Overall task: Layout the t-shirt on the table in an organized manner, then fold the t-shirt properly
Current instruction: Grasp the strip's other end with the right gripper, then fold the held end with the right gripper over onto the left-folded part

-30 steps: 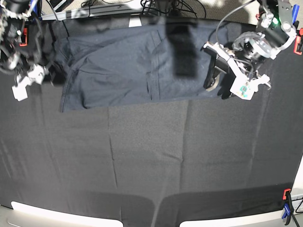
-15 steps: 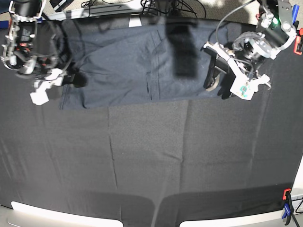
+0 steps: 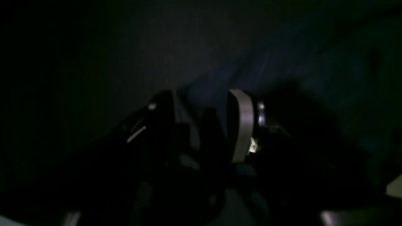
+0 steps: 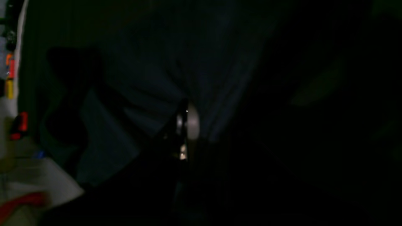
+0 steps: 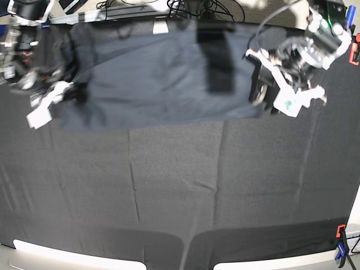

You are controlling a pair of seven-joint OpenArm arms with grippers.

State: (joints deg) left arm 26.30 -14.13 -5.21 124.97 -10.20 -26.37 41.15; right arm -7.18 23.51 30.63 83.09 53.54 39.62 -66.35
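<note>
The dark navy t-shirt (image 5: 157, 79) lies spread across the far half of the table (image 5: 180, 185), which is covered in black cloth. My right gripper (image 5: 76, 93) is at the shirt's left edge. In the right wrist view that gripper (image 4: 188, 121) is shut on the t-shirt (image 4: 150, 88), and creases fan out from the pinch. My left gripper (image 5: 260, 94) sits at the shirt's right edge. The left wrist view shows its jaws (image 3: 204, 97) standing apart over dark fabric. It is too dark to tell whether cloth lies between them.
A dark rectangular patch (image 5: 219, 62) lies across the shirt's upper right. Cables (image 5: 197, 8) run behind the far edge. An orange clamp (image 5: 340, 230) and a blue clamp (image 5: 339, 256) grip the near right corner, and a red clamp (image 5: 354, 53) sits at the far right.
My right gripper swung in to the shirt's left edge, shut on it and pulled it left. The fold in the shirt's middle flattened out. My left arm shifted slightly.
</note>
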